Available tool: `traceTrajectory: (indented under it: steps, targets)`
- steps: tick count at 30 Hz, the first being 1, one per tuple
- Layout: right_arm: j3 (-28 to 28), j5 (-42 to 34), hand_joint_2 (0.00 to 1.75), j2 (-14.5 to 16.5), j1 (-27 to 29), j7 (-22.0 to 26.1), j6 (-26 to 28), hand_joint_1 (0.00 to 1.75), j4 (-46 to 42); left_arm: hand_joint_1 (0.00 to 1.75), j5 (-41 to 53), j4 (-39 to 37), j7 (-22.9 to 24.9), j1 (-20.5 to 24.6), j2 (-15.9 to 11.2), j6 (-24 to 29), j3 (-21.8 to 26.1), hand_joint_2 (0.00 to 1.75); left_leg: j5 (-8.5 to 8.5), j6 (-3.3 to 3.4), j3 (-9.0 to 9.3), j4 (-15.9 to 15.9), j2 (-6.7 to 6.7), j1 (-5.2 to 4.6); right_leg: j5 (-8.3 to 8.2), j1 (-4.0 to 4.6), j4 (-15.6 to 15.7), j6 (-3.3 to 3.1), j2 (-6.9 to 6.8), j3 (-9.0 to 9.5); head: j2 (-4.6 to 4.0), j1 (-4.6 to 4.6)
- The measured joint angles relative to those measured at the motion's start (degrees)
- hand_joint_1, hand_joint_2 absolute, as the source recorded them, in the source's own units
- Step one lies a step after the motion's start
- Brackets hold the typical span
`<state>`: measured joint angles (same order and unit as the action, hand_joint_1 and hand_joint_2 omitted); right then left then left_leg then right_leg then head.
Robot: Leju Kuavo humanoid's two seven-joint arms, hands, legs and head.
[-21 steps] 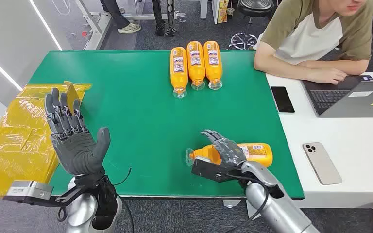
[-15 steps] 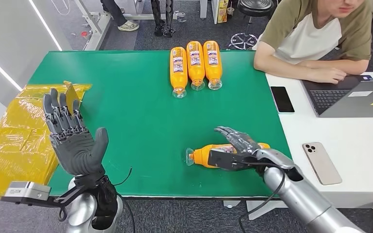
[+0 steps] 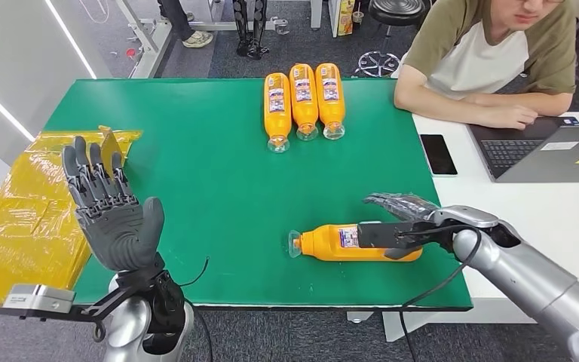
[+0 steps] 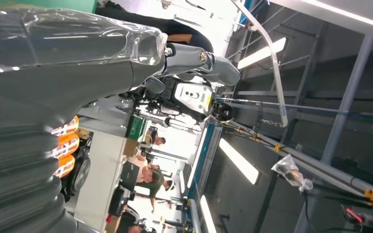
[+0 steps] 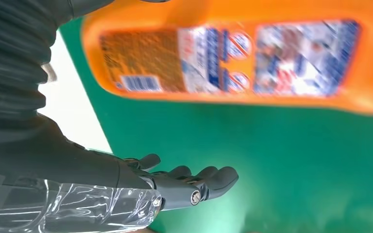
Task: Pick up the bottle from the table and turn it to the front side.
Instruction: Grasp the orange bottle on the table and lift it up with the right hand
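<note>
The orange bottle point(image 3: 354, 243) lay on its side near the front edge of the green table point(image 3: 196, 173), cap pointing left. The right hand point(image 3: 399, 222) rested at its base end, fingers point(image 3: 388, 201) loosely extended rather than wrapped around it. The left hand point(image 3: 109, 215) stood raised, palm up, fingers spread and holding nothing.

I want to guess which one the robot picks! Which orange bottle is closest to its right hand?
The lone orange bottle lying near the table's front edge, right beside the right hand. The three other bottles lie together at the far edge.
</note>
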<state>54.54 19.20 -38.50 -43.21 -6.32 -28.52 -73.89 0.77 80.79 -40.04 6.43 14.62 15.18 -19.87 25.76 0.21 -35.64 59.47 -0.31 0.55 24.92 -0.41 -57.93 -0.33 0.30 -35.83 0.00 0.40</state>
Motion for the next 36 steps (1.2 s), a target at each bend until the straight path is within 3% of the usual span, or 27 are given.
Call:
traceTrajectory:
  steps: [7,12,26,27,30,31,33,36]
  targets:
    - [4.09,-0.73,1.75,-3.65,0.22,-1.1,2.11,0.0,-0.43,0.0,-0.96,-0.44,-0.11,0.17,-0.08,0.63,-0.08,1.75,0.02,0.03,0.0,0.0,0.01,0.0,0.01,0.0,0.01,0.0,0.01,-0.01,0.0,-0.01]
    - [5.3,0.92,1.75,-4.49,2.36,-0.75,5.44,0.0,0.56,0.0,-1.33,-0.59,-0.11,0.28,-0.08,1.25,-0.26,1.75,0.04,0.04,0.0,-0.01,0.01,0.0,0.01,0.01,0.01,0.01,0.01,-0.01,0.0,-0.01]
    - [6.03,6.58,1.75,0.69,3.61,3.04,13.28,0.0,12.47,0.0,-1.27,-0.6,-0.11,0.33,-0.08,2.38,-0.45,1.75,0.04,0.04,0.05,-0.02,0.04,0.02,0.01,0.03,0.01,0.01,0.02,0.05,0.0,-0.01]
    - [6.03,6.69,1.75,0.95,3.59,3.08,13.43,0.14,12.92,0.0,-1.26,-0.6,-0.11,0.33,-0.08,2.38,-0.45,1.75,0.04,0.04,0.07,-0.02,0.04,0.02,0.02,0.03,0.01,0.01,0.02,0.07,0.0,-0.01]
    - [5.97,6.8,1.75,1.46,3.55,3.18,13.72,1.3,13.86,0.0,-1.17,-0.6,-0.11,0.33,-0.08,2.32,-0.45,1.75,0.06,0.05,0.17,-0.02,0.05,0.02,0.03,0.03,0.02,0.02,0.03,0.17,0.0,-0.01]
    - [5.86,6.99,1.75,1.57,3.64,3.27,14.0,1.58,14.05,0.0,-1.07,-0.6,-0.11,0.33,-0.07,2.26,-0.45,1.75,0.07,0.07,0.2,-0.02,0.05,0.02,0.03,0.03,0.02,0.03,0.03,0.2,0.0,-0.01]
    - [5.34,7.91,1.75,1.79,4.08,3.61,14.89,1.71,14.26,0.0,-0.8,-0.6,-0.11,0.33,-0.06,2.07,-0.45,1.75,0.09,0.09,0.24,-0.02,0.05,0.02,0.04,0.03,0.03,0.04,0.03,0.25,0.0,0.0]
    - [4.1,9.38,1.75,2.36,4.9,4.08,16.18,1.75,14.53,0.0,-0.56,-0.6,-0.11,0.33,-0.07,1.92,-0.45,1.75,0.1,0.11,0.29,-0.02,0.06,0.02,0.03,0.02,0.03,0.04,0.04,0.3,0.0,0.0]
